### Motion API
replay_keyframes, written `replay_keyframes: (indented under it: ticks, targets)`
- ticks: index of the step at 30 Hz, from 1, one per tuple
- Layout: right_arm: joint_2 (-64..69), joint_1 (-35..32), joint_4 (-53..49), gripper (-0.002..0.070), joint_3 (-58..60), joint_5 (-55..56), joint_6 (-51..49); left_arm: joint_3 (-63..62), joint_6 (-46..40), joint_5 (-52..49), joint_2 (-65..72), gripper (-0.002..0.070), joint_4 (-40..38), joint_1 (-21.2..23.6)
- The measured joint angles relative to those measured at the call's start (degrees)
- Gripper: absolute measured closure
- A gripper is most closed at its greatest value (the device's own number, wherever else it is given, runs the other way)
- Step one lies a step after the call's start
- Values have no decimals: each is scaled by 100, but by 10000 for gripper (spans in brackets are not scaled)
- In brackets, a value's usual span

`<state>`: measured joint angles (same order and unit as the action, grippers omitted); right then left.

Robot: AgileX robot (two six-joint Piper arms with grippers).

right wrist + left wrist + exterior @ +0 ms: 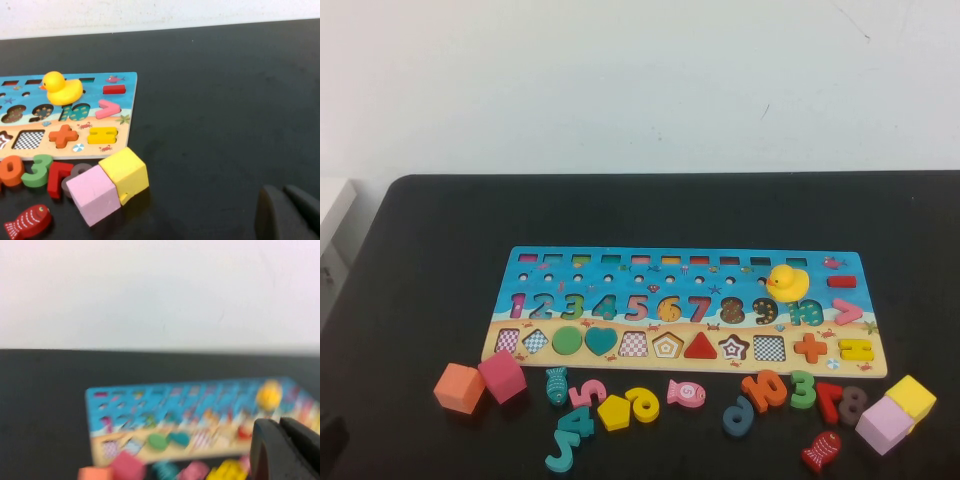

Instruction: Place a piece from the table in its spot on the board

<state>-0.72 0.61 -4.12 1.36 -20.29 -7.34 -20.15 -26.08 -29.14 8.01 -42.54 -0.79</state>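
The puzzle board [720,253] lies mid-table, with a green circle [566,341], a teal heart [601,340], a red triangle [700,346] and an orange plus [810,347] seated in it. Loose pieces lie along its near edge: a yellow pentagon [614,411], a pink fish [686,393], an orange 10 [765,388], a green 3 [803,389] and a red 7 [828,400]. My left gripper [285,452] is shut and empty, held above the near left pieces. My right gripper [290,215] is shut and empty over bare table, right of the board. Only the left gripper shows in the high view.
A yellow rubber duck [787,283] sits on the board's right part. An orange cube [458,388] and a magenta cube [502,376] stand near left. A lilac cube [883,424] and a yellow cube [911,397] stand near right, beside a red fish [821,451].
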Motion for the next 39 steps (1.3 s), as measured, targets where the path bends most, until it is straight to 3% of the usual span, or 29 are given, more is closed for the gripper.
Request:
replay_keyframes:
  ticks: [4,10,17,25,32,39]
  targets:
    - [0,0,0,657,0,0,0,-1234,-1102,-1328,1190,675,786,0]
    - [0,0,0,657,0,0,0,-2844,-2889,-3372,3172,675,975,0]
    - [0,0,0,657,0,0,0,-4094,-3654,-3783,4948,675,801,-171]
    - [0,0,0,658,0,0,0,-4998,-3572,-3713,6289,675,1504,-1540]
    - [0,0,0,657,0,0,0,-5337,-2755,-3668,7447,675,2668,-2911]
    - [0,0,0,657,0,0,0,-5414,-2115,-3467,8489,652,3545,-3494]
